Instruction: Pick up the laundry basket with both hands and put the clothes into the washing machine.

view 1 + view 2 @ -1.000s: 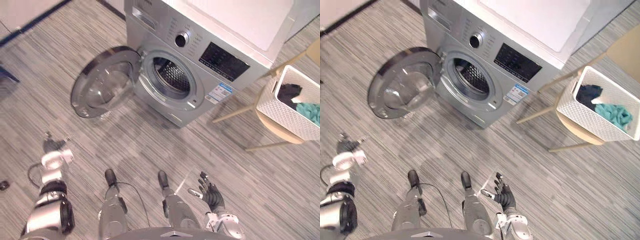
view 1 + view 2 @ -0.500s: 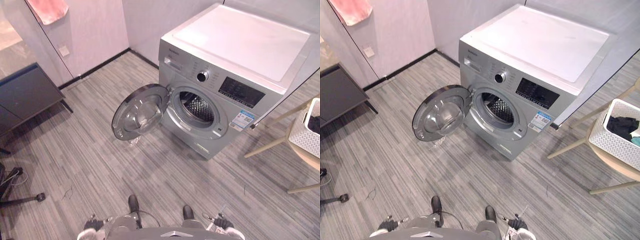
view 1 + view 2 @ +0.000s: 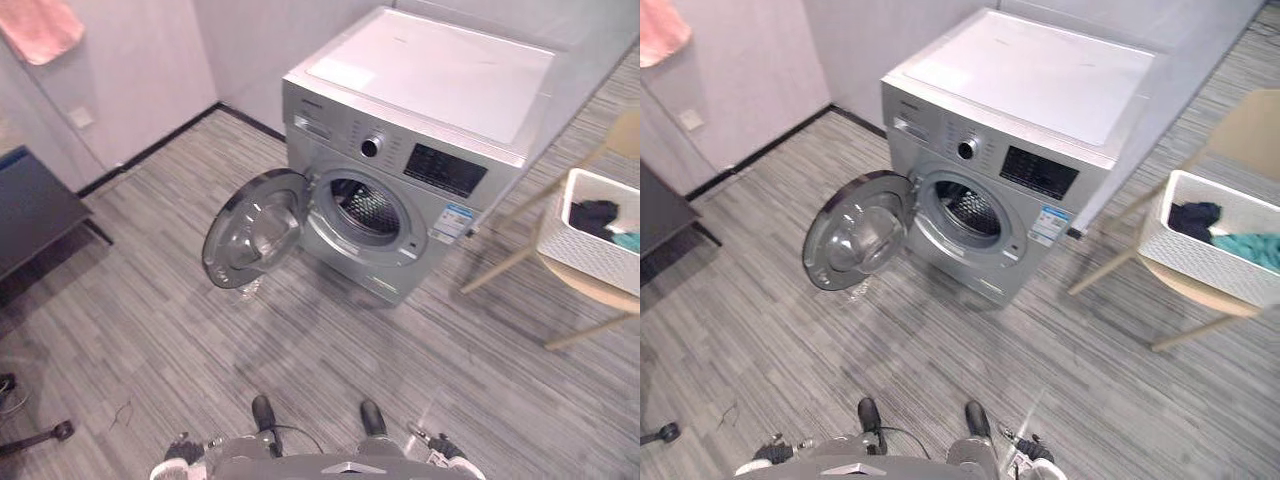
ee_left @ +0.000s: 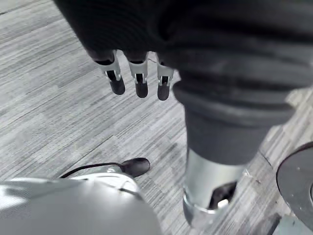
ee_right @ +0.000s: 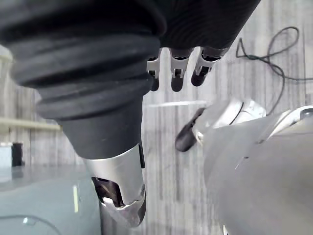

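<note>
A white laundry basket (image 3: 1200, 250) sits on a pale wooden chair (image 3: 1200, 290) to the right of the washing machine (image 3: 1020, 150). It holds dark clothes (image 3: 1193, 218) and a teal garment (image 3: 1248, 248). The machine's round door (image 3: 855, 232) is swung open to the left, and the drum (image 3: 965, 210) shows behind it. My left hand (image 4: 139, 81) hangs low at my side with relaxed, straight fingers and holds nothing. My right hand (image 5: 177, 73) hangs the same way, empty. Both are far from the basket, at the bottom edge of the eye views: left hand (image 3: 180, 452), right hand (image 3: 445, 448).
A dark cabinet (image 3: 30, 215) stands at the left by the wall, with a pink cloth (image 3: 40, 25) hanging above it. A wheeled base (image 3: 35, 435) pokes in at the lower left. Striped grey floor (image 3: 300, 340) stretches between me and the machine.
The camera has lifted and then swung right, so more of the basket and chair shows. Both hands have moved from in front of me to my sides. Machine and basket stay put.
</note>
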Controlling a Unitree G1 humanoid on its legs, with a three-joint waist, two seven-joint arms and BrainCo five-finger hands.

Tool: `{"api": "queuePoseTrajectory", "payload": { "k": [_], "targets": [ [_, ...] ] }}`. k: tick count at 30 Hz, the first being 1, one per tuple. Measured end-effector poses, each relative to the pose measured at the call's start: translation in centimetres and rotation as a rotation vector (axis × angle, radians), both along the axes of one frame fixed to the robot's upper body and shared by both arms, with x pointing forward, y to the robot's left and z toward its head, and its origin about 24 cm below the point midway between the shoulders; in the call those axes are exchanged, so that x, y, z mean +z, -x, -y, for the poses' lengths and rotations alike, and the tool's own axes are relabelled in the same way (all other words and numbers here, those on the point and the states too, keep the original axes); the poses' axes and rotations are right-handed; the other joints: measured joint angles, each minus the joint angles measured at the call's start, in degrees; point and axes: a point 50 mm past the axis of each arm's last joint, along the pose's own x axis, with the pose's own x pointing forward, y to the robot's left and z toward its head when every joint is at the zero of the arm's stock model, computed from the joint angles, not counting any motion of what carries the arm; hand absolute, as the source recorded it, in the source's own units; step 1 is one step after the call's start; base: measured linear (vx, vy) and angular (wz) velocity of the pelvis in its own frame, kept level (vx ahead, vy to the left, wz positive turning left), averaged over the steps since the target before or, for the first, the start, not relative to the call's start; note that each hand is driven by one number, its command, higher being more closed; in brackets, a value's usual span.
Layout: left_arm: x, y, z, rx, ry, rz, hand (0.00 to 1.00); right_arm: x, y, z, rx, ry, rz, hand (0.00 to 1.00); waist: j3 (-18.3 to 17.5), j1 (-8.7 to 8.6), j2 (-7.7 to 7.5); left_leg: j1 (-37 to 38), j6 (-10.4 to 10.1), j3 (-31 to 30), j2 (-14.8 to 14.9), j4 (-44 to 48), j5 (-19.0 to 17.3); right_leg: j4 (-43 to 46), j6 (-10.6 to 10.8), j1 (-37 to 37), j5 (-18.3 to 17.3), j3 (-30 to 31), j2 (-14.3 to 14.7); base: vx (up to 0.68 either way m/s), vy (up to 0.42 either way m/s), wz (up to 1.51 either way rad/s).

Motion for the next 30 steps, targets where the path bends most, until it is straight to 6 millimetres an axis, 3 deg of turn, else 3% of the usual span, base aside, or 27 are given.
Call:
{"api": "queuePoseTrajectory", "payload": {
  "k": [3,5,8,9,13,15,16,18,19,20,21,22,23,24,25,26,27,29,30],
  "targets": [
    [0.5,-0.7,-1.3,0.015,-0.036,0.023,0.0,-0.2,-0.2,-1.2,-0.017,-0.019,0.005,0.0,1.1,-1.26,-1.94,2.1,-1.0,5.0,1.5,0.0,-1.0,1.1,-5.2,-2.0,0.3,-3.3,0.1,-0.02,-0.024,-0.97],
    [0.7,-0.8,-1.9,0.026,-0.059,0.033,0.0,-0.4,0.6,-1.7,-0.025,-0.032,-0.015,0.0,1.2,-1.28,-3.15,5.5,-2.5,8.4,2.0,0.0,-1.8,2.0,-5.4,-1.9,0.6,-7.7,-1.0,0.01,-0.035,-1.07],
    [0.8,-1.3,-1.7,0.028,-0.061,0.046,0.0,-0.7,2.0,-1.6,-0.032,-0.026,-0.051,0.0,0.7,-1.56,-3.87,9.4,-5.1,11.6,2.9,0.0,-2.7,3.6,-1.6,-1.8,1.1,-11.6,-1.8,0.06,-0.067,-0.75],
    [0.8,-1.9,-1.0,0.019,-0.048,0.064,0.0,-0.8,2.9,-1.3,-0.047,-0.017,-0.077,0.0,0.5,-2.09,-3.83,10.4,-5.7,11.8,3.4,0.0,-2.7,4.3,1.1,-1.8,1.9,-12.6,-1.7,0.06,-0.091,-0.31],
    [0.5,-2.6,1.6,0.003,0.015,0.08,0.0,-1.2,6.5,-0.7,-0.165,-0.023,-0.165,0.0,-0.3,-3.05,-2.73,11.8,-7.6,10.9,5.3,0.0,-3.0,8.5,4.6,-1.8,3.1,-13.5,-0.4,0.12,-0.135,0.06],
    [0.3,-2.6,2.5,0.005,0.038,0.08,0.0,-1.4,8.3,-0.8,-0.224,-0.037,-0.217,0.0,-1.3,-3.18,-1.36,12.4,-8.6,9.2,6.7,0.1,-3.2,11.8,6.5,-1.7,1.7,-15.8,0.3,0.19,-0.137,0.34],
    [0.2,-2.2,2.5,0.01,0.041,0.07,0.0,-1.5,9.5,-1.0,-0.257,-0.055,-0.254,0.0,-2.1,-3.32,-0.81,12.9,-9.3,7.9,7.9,0.4,-3.2,15.4,7.3,-2.2,-0.7,-17.0,1.0,0.24,-0.175,0.45],
    [0.1,-1.6,2.3,0.038,0.04,0.062,0.0,-1.7,10.4,-1.6,-0.269,-0.076,-0.289,0.0,-2.4,-4.11,-0.7,12.8,-10.9,5.9,11.3,5.3,-4.3,21.8,6.9,-2.4,-5.2,-19.1,2.2,0.25,-0.223,0.32],
    [0.1,-0.7,1.8,0.076,0.031,0.055,0.0,-1.7,10.3,-1.7,-0.256,-0.079,-0.286,0.0,-2.6,-3.62,-0.92,12.1,-11.3,5.1,14.6,13.0,-6.6,25.9,6.1,-2.3,-8.2,-19.2,3.4,0.23,-0.303,-0.13],
    [0.0,-0.1,1.3,0.106,0.024,0.05,0.0,-1.7,10.0,-1.7,-0.249,-0.077,-0.277,0.0,-2.5,-3.23,-0.86,10.2,-10.5,3.5,17.3,19.9,-7.7,28.7,5.2,-2.3,-10.2,-19.1,4.3,0.25,-0.436,-0.23],
    [0.2,-0.2,0.9,0.138,0.018,0.065,0.0,-1.6,9.6,-1.1,-0.249,-0.06,-0.262,0.0,-2.6,-2.96,-1.38,6.4,-5.3,0.1,20.6,30.5,-7.2,31.7,3.9,-1.8,-11.9,-19.3,5.1,0.19,-0.398,-0.18],
    [0.3,-0.4,0.7,0.153,0.017,0.079,0.0,-1.4,9.3,-0.6,-0.247,-0.042,-0.246,0.0,-2.5,-2.53,-1.39,4.6,-1.2,-1.7,21.8,35.3,-5.9,32.6,3.2,-1.4,-12.6,-19.3,5.5,0.15,-0.399,-0.3],
    [0.5,-0.4,0.4,0.185,0.012,0.098,0.0,-1.0,8.4,0.5,-0.232,0.002,-0.206,0.0,-1.7,-1.47,-1.97,1.2,2.3,-7.6,22.4,42.9,-3.8,33.0,1.7,0.4,-13.5,-18.6,6.3,0.14,-0.326,-0.53],
    [0.4,-0.6,1.3,0.199,0.04,0.107,0.0,-0.3,7.0,2.1,-0.199,0.059,-0.156,0.0,-1.0,-0.68,-0.31,-1.7,-0.6,-13.3,19.5,49.2,-7.2,32.5,0.4,1.7,-14.3,-17.2,7.2,0.12,-0.252,-0.59],
    [0.3,-0.6,1.8,0.204,0.055,0.106,0.0,0.1,6.3,3.0,-0.191,0.088,-0.128,0.0,-0.7,-0.65,0.72,-2.9,-2.0,-15.3,17.6,51.7,-9.3,32.2,-0.6,2.2,-15.0,-16.5,7.5,0.07,-0.118,-0.65],
    [0.1,-0.3,2.6,0.214,0.078,0.099,0.0,0.9,4.8,4.6,-0.16,0.142,-0.077,0.0,-0.1,-0.52,2.67,-5.0,-3.6,-17.4,12.4,54.2,-14.1,31.8,-1.0,3.1,-15.4,-15.0,8.1,0.08,-0.017,-0.63],
    [0.0,0.0,2.6,0.228,0.083,0.102,0.0,1.6,3.1,5.1,-0.148,0.162,-0.017,0.0,0.7,0.03,4.04,-5.9,-4.0,-16.6,7.6,52.0,-18.2,31.0,-1.4,4.4,-15.5,-14.1,9.1,0.09,-0.017,-0.58],
    [0.0,0.3,2.4,0.238,0.079,0.099,0.0,1.8,2.3,4.8,-0.124,0.163,0.01,0.0,0.9,0.66,4.41,-6.9,-3.9,-16.0,4.4,47.7,-19.9,30.6,-1.9,5.2,-15.8,-13.6,10.0,0.15,-0.01,-0.4],
    [0.0,0.8,2.2,0.253,0.075,0.094,0.0,2.1,1.0,4.4,-0.086,0.165,0.051,0.0,0.9,1.98,4.48,-7.9,-4.0,-16.3,0.7,40.6,-20.1,30.4,-2.4,5.5,-16.3,-12.3,11.1,0.16,0.0,-0.49]
  ]
}}
